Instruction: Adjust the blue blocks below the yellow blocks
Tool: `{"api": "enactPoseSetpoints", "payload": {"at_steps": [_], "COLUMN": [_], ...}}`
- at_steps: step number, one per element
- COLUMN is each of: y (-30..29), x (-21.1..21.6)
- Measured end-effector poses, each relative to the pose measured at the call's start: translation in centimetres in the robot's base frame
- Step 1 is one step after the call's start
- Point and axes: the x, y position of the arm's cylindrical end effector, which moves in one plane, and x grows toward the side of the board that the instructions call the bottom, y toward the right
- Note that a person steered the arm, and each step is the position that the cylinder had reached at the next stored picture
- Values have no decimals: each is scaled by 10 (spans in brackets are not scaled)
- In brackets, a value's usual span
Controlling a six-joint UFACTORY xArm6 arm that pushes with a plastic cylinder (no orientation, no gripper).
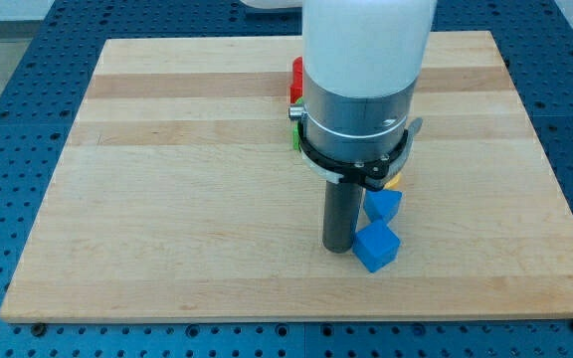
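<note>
Two blue blocks sitting near the view's bottom, right of centre, on the pale wooden bench: a blue cube-like block lowest, and a blue wedge-shaped block just above it, seeming to touch at a corner. Peeking out just above the wedge, a sliver of a yellow block, shape not readable, mostly hidden behind the arm's wide metal collar. Already lying below the yellow, then, both blues, judging from the little that shows.

No gripper fitted; only a straight dark rod, my tip resting on the bench just left of the blue cube-like block, touching or nearly touching its left face. Turning on exactly that relation, the coming move: blue lying to the view's right of my tip, so any push probably driving the cube rightward rather than down. Possibly calling for a small nudge only, to line both blues squarely under the yellow.

Showing smooth, matte, hard-edged faces, the blocks, likely sliding easily on the grained, varnished planks. Half hidden behind the arm near the view's top, a red block and a green block, shapes unclear. Surrounding the bench, a blue perforated table.
</note>
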Motion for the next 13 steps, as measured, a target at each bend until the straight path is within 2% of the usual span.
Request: {"api": "enactPoseSetpoints", "payload": {"at_steps": [2,8,12,13], "y": [-5,18,-58,-58], "x": [19,19,17,17]}}
